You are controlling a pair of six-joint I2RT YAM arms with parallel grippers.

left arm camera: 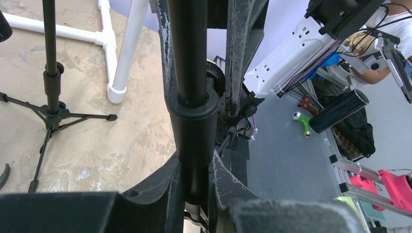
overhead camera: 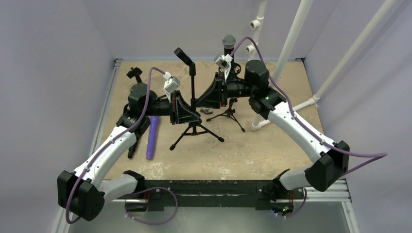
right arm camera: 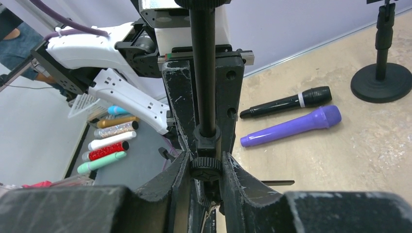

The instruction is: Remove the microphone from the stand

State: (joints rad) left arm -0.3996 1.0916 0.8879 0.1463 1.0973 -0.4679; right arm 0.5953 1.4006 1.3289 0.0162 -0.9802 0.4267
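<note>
A microphone (overhead camera: 228, 42) with a grey mesh head stands upright at the back, above a small tripod stand (overhead camera: 231, 112); my right arm hides where they join. A taller tripod stand (overhead camera: 193, 82) with a black clip (overhead camera: 182, 54) on top stands in the middle. My left gripper (overhead camera: 189, 110) is shut on this stand's pole (left arm camera: 194, 126) from the left. My right gripper (overhead camera: 198, 100) is shut on the same pole from the right, its fingers pinching a knurled knob (right arm camera: 206, 168). The small tripod also shows in the left wrist view (left arm camera: 51, 97).
A purple microphone (overhead camera: 152, 137) and a black microphone (right arm camera: 286, 103) lie on the table to the left; the purple one also shows in the right wrist view (right arm camera: 291, 127). A round-base stand (right arm camera: 381, 77) is at the back left. White pipes (overhead camera: 291, 43) rise at the back right.
</note>
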